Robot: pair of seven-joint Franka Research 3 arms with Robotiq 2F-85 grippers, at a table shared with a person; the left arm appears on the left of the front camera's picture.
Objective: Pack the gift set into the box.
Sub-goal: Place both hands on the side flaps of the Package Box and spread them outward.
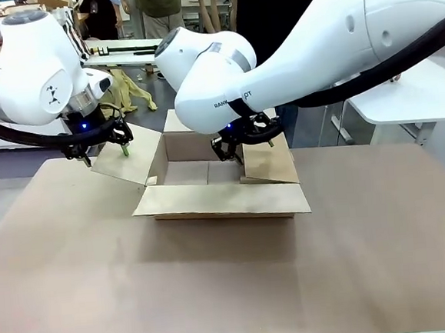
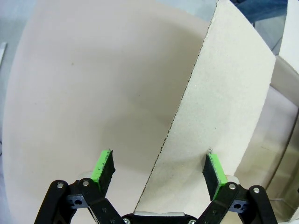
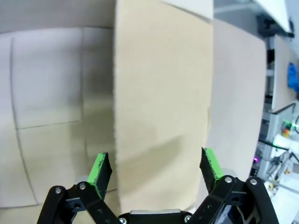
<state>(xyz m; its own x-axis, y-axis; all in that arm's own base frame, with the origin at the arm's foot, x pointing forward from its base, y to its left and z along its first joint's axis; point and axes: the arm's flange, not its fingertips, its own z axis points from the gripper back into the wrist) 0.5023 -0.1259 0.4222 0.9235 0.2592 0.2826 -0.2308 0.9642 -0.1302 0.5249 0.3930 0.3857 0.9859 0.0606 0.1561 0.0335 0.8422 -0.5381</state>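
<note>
Open box (image 1: 221,201) mid-table, a claw astride each side flap, nothing clamped.
Left flap (image 2: 219,116) sits between the wide-apart pads of your left claw (image 2: 159,168). The right flap (image 1: 268,163) sits likewise in your right claw (image 3: 156,165), and neither grips. Likely trouble: close skewed or pull unevenly and a flap creases, or the box skids across the table (image 1: 217,290). An unheld flap may swing over the opening.

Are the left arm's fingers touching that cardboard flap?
Cannot tell. In the left wrist view the flap stands between the open fingers; one overlaps it, contact unclear.
</note>
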